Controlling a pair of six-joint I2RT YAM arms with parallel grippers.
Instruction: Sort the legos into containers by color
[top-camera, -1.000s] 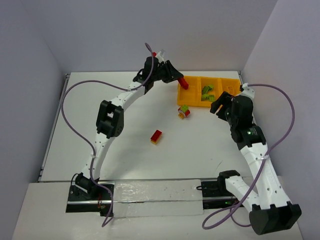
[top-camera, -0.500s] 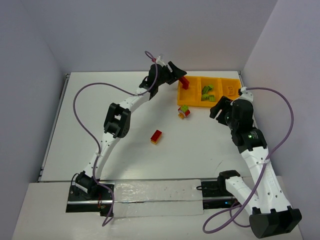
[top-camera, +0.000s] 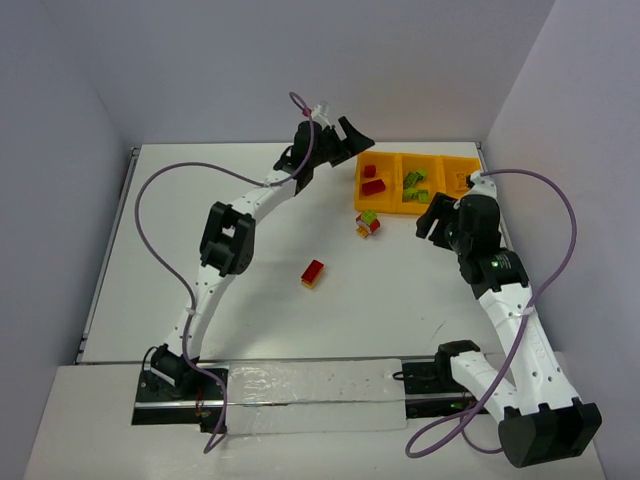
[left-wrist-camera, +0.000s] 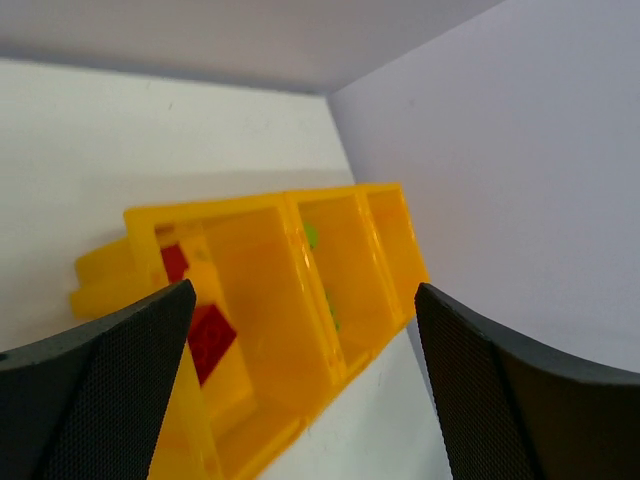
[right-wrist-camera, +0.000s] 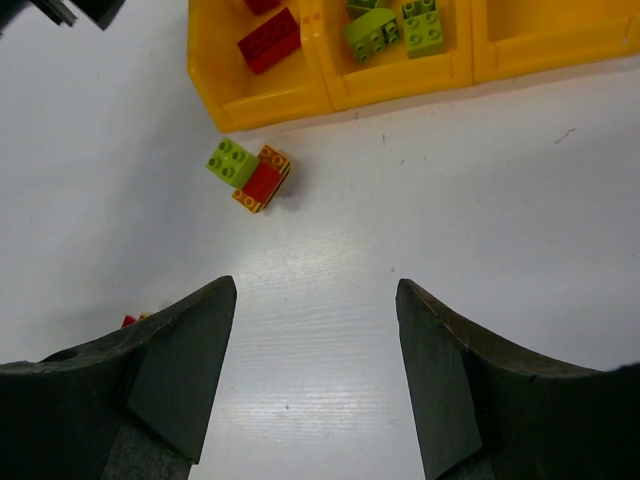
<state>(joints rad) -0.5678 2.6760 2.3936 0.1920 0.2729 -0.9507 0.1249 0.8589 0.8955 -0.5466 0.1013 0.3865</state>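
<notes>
Black, mesh-faced and spread wide, the left pincer (left-wrist-camera: 303, 295) is holding nothing. The red brick it was carrying half a second ago is gone from between its tips. It is hanging just off the left end of the tray (right-wrist-camera: 265, 112), tilted toward the left compartment, where two red bricks (top-camera: 374, 187) are now lying. We are reading that as a drop made, with the red going where it should.

The middle compartment is carrying green bricks (right-wrist-camera: 372, 30). The right one is showing a yellow brick in the part we can see.

The right pincer (right-wrist-camera: 312, 290), jaws likewise well apart and empty, is hovering over the bare surface (top-camera: 400, 290) near the tray's front wall, having shifted only slightly. Just beyond it, beside the tray, a loose cluster (right-wrist-camera: 250, 172) is waiting: green, red and an orange-yellow piece, all touching. Farther out, well apart, a red-and-yellow pair (top-camera: 313, 273) is lying alone.

We are judging the task partway done. Stacked pieces will need splitting before binning, and only one yellow is yet sorted as far as we can tell.
</notes>
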